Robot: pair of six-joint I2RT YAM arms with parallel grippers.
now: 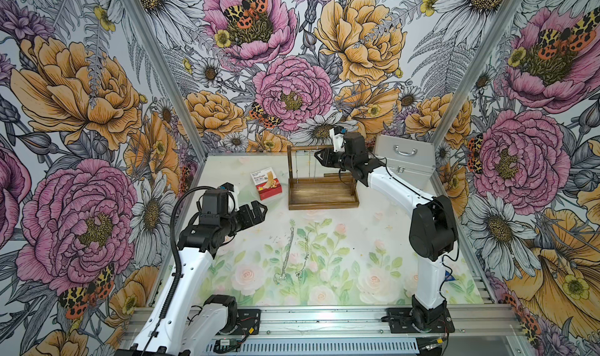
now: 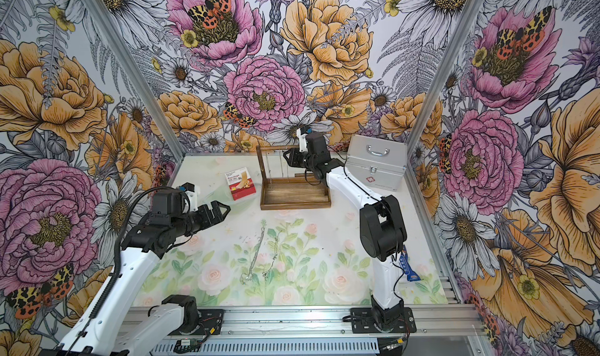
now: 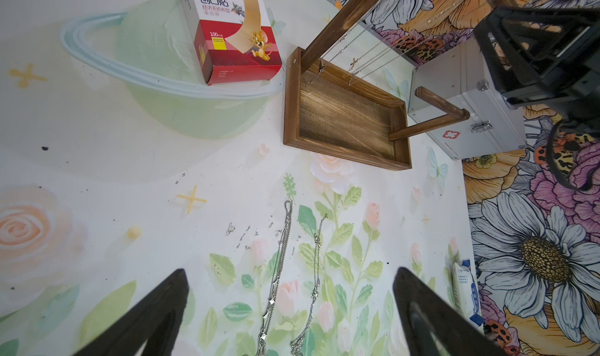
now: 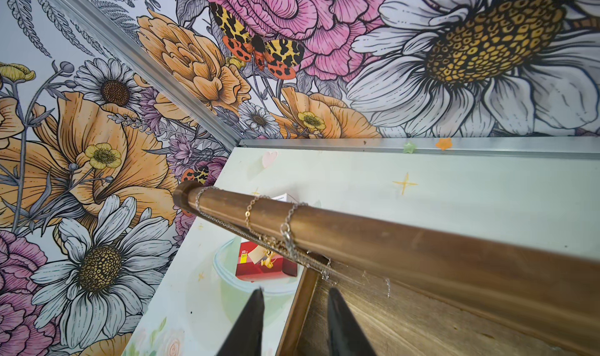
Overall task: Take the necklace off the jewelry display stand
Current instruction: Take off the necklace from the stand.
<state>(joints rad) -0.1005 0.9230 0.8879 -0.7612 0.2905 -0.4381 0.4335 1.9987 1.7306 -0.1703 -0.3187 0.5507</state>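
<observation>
Right pincer (image 1: 317, 157) hangs just beside the stand's (image 1: 324, 204) top rod (image 4: 422, 253) and slightly below it. Its jaws are partly spread, with nothing seen between them. Just ahead of its tips, three necklaces (image 4: 250, 212) loop over the rod. A silver one sits at the far end, a gold one in the middle, and a silver one with a clasp nearest the pincer. Their strands drop toward the stand's tray, which rests on the tabletop (image 1: 373, 240) under the pincer. Whether a tip touches any strand I cannot tell. Past the stand's post, on the far side from this pincer, a red-and-white bandage box (image 1: 267, 183) lies on the tabletop. A silver case (image 1: 406, 162) stands behind the pincer's wrist.

Left pincer (image 1: 258, 211) hovers above the tabletop, well apart from the stand, with its jaws spread wide and empty. Below it and ahead of it, two loose chains (image 3: 278, 273) lie stretched out side by side on the tabletop. They are near each other and touch neither pincer.
</observation>
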